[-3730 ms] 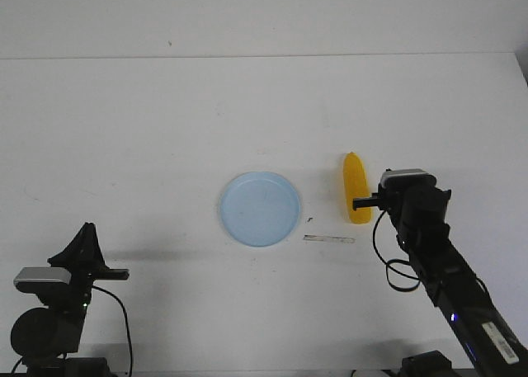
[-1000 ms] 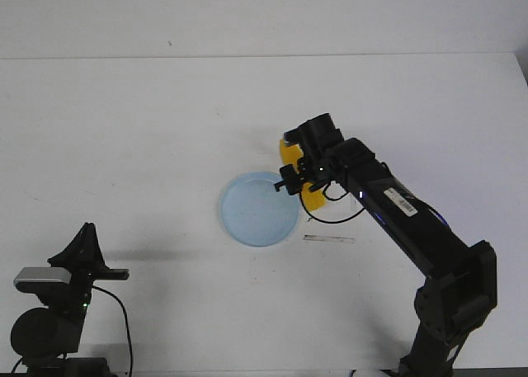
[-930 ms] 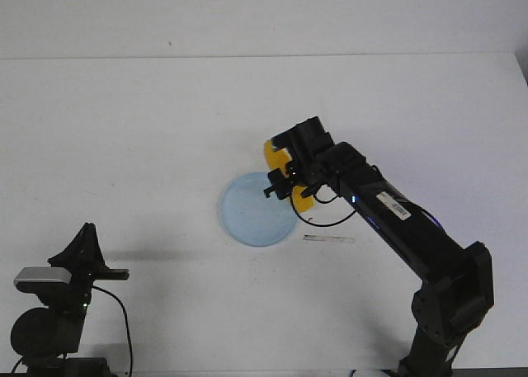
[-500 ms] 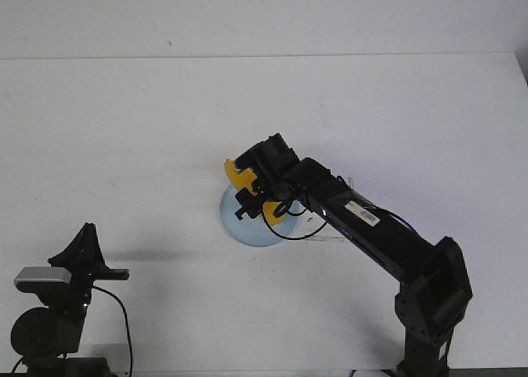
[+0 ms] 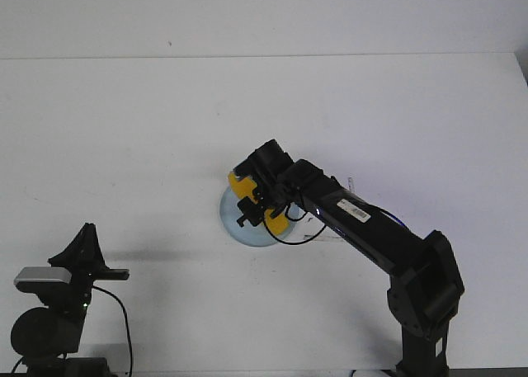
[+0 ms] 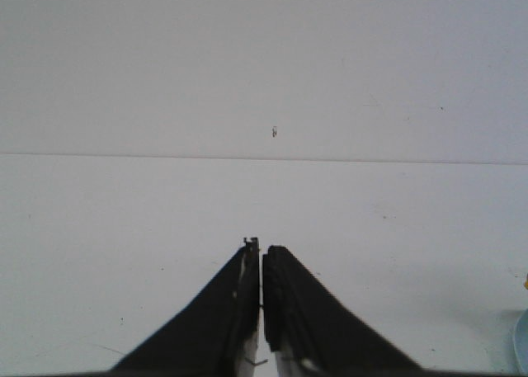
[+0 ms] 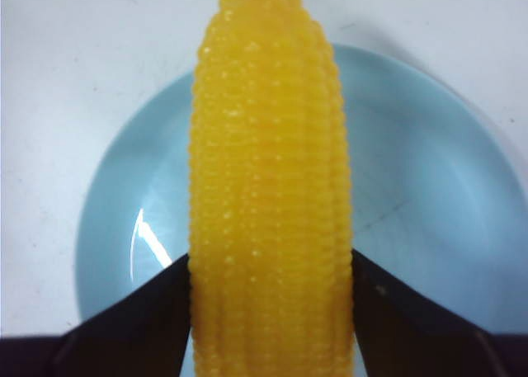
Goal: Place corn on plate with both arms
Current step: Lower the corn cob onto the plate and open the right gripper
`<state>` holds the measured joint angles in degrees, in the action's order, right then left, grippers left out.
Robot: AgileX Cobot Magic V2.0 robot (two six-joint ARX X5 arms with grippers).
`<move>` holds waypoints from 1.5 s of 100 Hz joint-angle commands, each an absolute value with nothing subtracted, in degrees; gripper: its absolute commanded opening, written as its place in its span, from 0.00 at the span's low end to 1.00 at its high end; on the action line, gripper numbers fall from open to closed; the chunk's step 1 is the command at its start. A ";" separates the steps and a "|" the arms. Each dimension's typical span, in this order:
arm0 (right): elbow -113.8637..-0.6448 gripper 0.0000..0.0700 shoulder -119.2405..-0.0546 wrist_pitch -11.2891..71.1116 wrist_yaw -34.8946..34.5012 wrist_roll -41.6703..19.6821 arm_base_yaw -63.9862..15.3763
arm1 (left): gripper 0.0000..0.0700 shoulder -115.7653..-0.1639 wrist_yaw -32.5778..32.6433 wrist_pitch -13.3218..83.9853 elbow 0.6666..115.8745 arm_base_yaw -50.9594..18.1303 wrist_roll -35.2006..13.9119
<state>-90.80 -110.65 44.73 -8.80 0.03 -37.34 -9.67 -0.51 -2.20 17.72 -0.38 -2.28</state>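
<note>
The yellow corn (image 5: 276,221) hangs over the pale blue plate (image 5: 233,226) in the front view, and my right gripper (image 5: 256,200) is shut on its sides. In the right wrist view the corn (image 7: 272,171) runs lengthwise across the middle of the plate (image 7: 437,195), with a black finger (image 7: 153,315) pressed against each flank. I cannot tell whether the cob touches the plate. My left gripper (image 5: 83,238) stays at the near left of the table, far from the plate. Its fingertips (image 6: 251,253) are pressed together with nothing between them.
The white table's far edge (image 5: 264,57) runs across the back. A sliver of the plate's rim (image 6: 522,337) shows at the border of the left wrist view. The right arm (image 5: 371,233) stretches from the near right across to the plate.
The right arm has carried the corn from the table right of the plate leftward over the plate, and in the last half second it shifted slightly nearer. The left arm has not moved.
</note>
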 commanded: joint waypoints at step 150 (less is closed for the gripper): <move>-94.50 0.02 -106.48 44.10 -4.56 2.31 -37.54 | 0.00 -9.61 -0.47 -2.87 17.93 -0.38 -2.20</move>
